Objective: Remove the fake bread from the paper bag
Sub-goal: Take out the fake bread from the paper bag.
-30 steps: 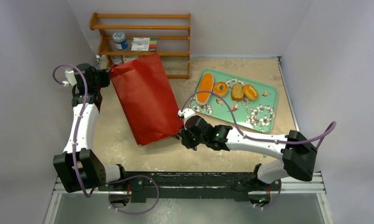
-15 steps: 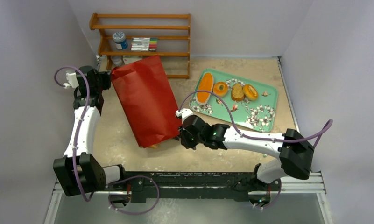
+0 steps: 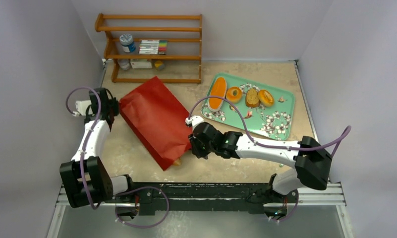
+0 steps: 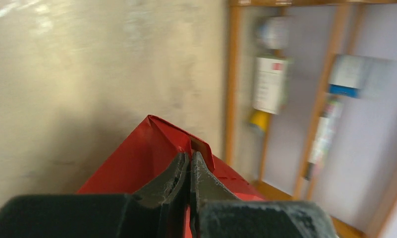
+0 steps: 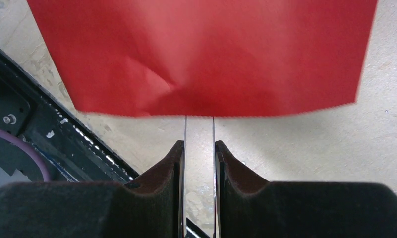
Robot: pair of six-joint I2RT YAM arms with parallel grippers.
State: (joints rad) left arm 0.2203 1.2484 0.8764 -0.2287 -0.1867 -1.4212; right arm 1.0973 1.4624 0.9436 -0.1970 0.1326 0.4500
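Above the sandy beige tabletop (image 3: 226, 168), a large red paper bag (image 3: 154, 119) is held slanted; the left gripper (image 4: 190, 158) is pinched tight on its far corner; the right gripper (image 5: 199, 146) hovers at the zigzag-cut mouth, fingers slightly apart, gripping something under the paper; one orange-brown toy bread piece (image 3: 177, 161) peeks out there; four other toy bread pieces (image 3: 217, 93) sit on a flower-patterned green tray (image 3: 278, 116).
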